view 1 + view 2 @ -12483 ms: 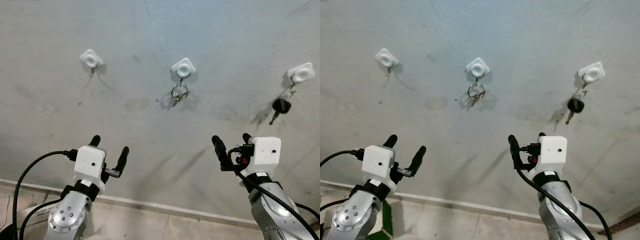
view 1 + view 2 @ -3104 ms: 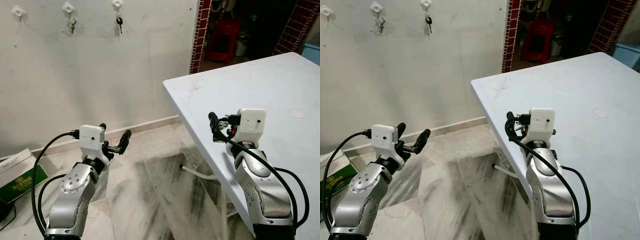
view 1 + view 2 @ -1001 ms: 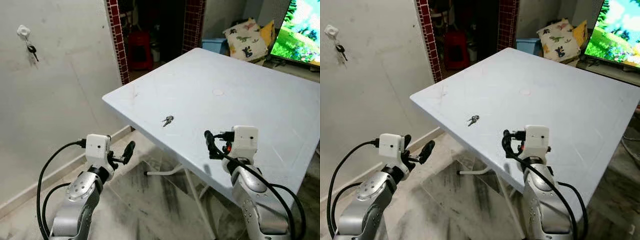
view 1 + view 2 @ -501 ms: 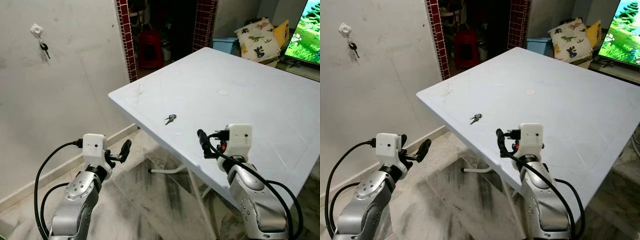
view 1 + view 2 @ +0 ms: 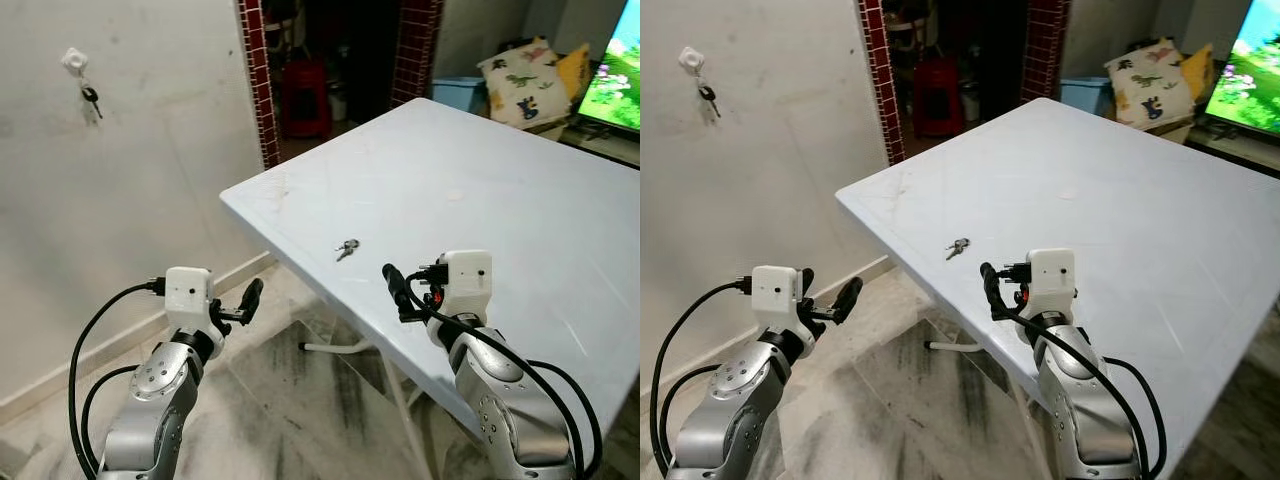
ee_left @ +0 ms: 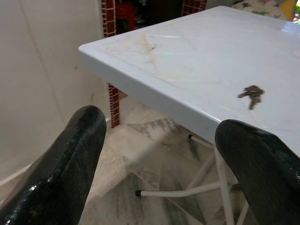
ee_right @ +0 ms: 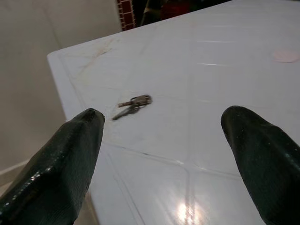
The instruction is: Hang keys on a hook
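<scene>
A small bunch of keys [image 5: 347, 248] lies flat on the white table [image 5: 500, 190], near its closest corner. My right gripper [image 7: 161, 115] hovers open over the table's near edge, a short way from the keys [image 7: 135, 103], with nothing between its fingers. My left gripper [image 6: 158, 117] is open and empty, held over the floor to the left of the table corner. On the plaster wall at the far left a white hook [image 5: 72, 60] carries a black-headed key [image 5: 90, 97].
White tube legs [image 5: 340, 348] show under the table above the marbled floor [image 5: 290, 400]. Behind the table, a dark doorway between red brick pillars [image 5: 257, 70] holds a red stool [image 5: 305, 95]. A blue box [image 5: 462, 92], cushions and a lit screen [image 5: 625, 85] stand at the back right.
The view has hardly shifted: the keys now sit a little lower in the picture. Both grippers stay open and empty in much the same pose.
</scene>
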Robot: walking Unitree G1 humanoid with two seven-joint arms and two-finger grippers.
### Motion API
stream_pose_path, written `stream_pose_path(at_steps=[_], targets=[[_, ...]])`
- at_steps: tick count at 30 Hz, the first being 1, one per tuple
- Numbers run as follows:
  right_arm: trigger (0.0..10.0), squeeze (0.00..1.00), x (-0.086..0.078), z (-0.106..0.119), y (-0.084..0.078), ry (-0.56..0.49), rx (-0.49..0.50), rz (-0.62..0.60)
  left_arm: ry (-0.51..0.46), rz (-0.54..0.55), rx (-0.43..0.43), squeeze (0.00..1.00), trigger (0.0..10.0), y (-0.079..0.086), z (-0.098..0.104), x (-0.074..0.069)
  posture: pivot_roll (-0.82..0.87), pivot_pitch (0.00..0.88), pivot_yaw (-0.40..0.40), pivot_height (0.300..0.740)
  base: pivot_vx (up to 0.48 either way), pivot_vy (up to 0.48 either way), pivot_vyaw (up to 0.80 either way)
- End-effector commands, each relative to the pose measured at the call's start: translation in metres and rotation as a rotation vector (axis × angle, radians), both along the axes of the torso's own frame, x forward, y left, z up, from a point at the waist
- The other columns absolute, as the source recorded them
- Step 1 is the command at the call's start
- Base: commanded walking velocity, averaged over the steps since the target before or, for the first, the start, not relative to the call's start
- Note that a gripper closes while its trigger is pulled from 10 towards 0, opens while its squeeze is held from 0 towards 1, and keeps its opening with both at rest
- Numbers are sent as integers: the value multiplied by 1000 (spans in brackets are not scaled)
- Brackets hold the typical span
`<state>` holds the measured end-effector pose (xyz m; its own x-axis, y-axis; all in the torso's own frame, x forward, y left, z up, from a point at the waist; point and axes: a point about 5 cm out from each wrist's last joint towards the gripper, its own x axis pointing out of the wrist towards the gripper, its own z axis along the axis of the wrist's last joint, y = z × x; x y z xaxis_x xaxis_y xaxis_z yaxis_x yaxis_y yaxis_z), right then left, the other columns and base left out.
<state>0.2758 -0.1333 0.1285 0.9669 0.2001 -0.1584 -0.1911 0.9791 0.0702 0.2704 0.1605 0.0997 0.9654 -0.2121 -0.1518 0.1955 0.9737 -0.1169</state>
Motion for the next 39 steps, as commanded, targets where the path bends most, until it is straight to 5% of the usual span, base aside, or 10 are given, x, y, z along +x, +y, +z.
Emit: stream_pose_path(at_steps=[1,27,36,39], targets=[[10000,0,1,2,4,1,2,21,-3,8,4,0,10000,3,2,2,-1,0,50,740,304,0,0],[10000,0,1,0,6,5,-4,32,-3,4,2,0,10000,2,1,4,2,0,47,740,333,0,0],[10000,0,2,-2,6,24,-25,42,10,35,38,0,10000,5,1,2,7,0,45,740,0,0,0],[10000,0,4,0,9,31,-18,35,19,-40,47,0,10000,3,2,-4,15,0,40,740,0,0,0]])
